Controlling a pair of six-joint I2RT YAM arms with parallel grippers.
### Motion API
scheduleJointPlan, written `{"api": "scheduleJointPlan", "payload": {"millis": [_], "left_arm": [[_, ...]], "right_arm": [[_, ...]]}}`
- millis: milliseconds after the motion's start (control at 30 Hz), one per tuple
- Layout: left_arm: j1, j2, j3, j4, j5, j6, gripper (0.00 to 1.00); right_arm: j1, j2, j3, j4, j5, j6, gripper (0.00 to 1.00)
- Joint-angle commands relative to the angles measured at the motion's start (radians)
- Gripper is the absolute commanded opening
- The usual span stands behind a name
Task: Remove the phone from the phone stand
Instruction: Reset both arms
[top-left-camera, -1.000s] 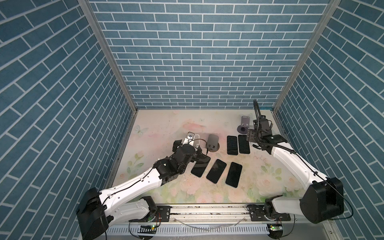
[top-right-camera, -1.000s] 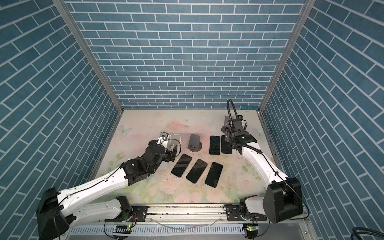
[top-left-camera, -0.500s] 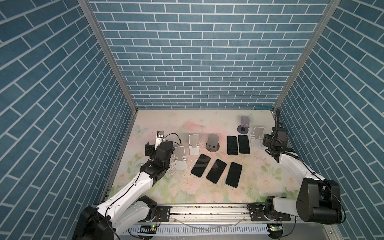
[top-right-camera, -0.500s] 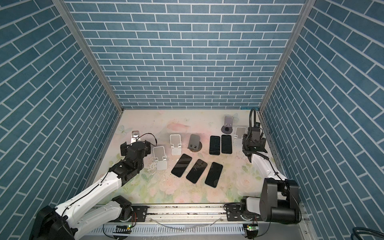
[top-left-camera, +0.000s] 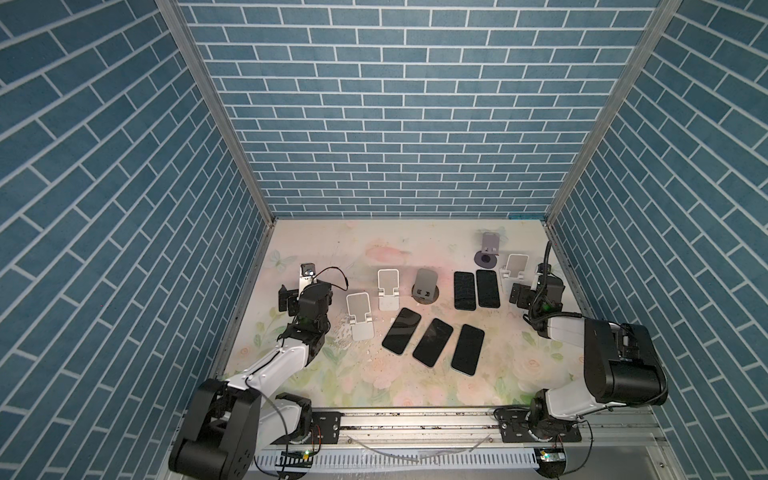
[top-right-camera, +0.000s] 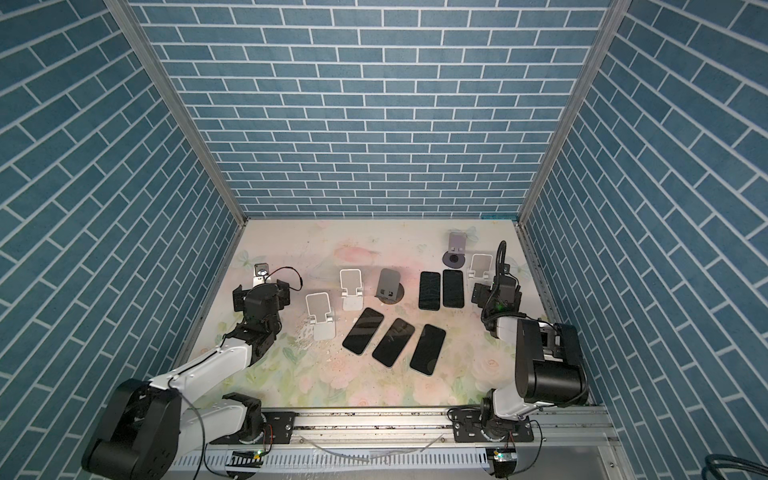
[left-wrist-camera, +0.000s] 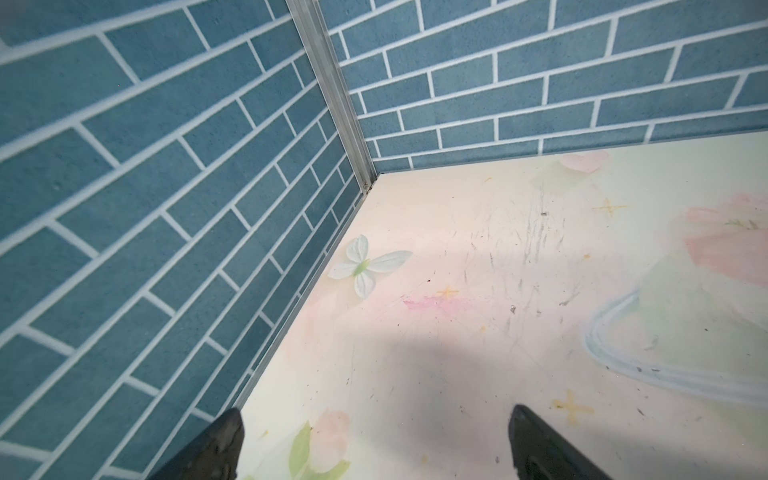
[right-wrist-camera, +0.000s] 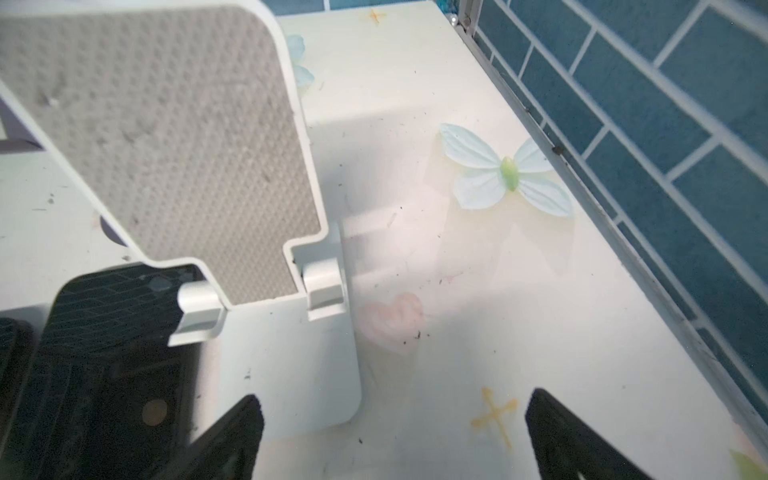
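Though all flat, five phones (top-left-camera: 432, 342), five stands (top-left-camera: 389, 289).

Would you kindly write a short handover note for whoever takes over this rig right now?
Left gripper: jaws open, empty, over bare table near the left wall.
Right gripper: jaws open, empty, in front of the rightmost white stand.
Phones: five lie flat on the table, a front row of three and a pair behind it.
Stands: three white stands and two grey stands, all empty.
Done: no phone rests on any stand.
Left: nothing visible to remove.
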Motion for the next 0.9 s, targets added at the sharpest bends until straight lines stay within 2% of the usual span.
{"api": "scheduleJointPlan", "payload": {"millis": [0,33,133,367,400,433,500,533,700,867], "left_arm": [[0.04,0.101,-0.049,0.249,0.087,0.025,1.0],[0.049,0.149,-0.072,0.34,0.104,0.026,1.0],[0.055,0.293,-0.113,0.589,0.114,0.058,1.0],[0.117,0.291,-0.021,0.378,0.259,0.011,1.0],[0.134,0.304,-0.017,0.365,0.305,0.002,1.0],[0.151,0.35,-0.036,0.462,0.331,0.008,1.0],[0.161,0.317,-0.044,0.41,0.342,-0.024,1.0],[0.164,0.343,-0.055,0.488,0.339,-0.008,1.0],[0.169,0.327,-0.032,0.409,0.34,-0.03,1.0],[0.169,0.327,-0.033,0.412,0.34,-0.028,1.0]], "right_arm": [[0.001,0.005,-0.066,0.244,-0.086,-0.043,0.99],[0.001,0.04,-0.104,0.358,-0.11,-0.053,0.99],[0.001,0.031,-0.096,0.308,-0.077,-0.04,0.99],[0.001,0.026,-0.096,0.308,-0.075,-0.041,0.99],[0.001,0.029,-0.098,0.319,-0.078,-0.041,0.99],[0.001,0.027,-0.098,0.314,-0.077,-0.04,0.99],[0.001,0.028,-0.099,0.318,-0.077,-0.041,0.99],[0.001,0.026,-0.098,0.314,-0.078,-0.043,0.99],[0.001,0.028,-0.098,0.315,-0.079,-0.043,0.99],[0.002,0.031,-0.087,0.296,-0.113,-0.055,0.99]]}}
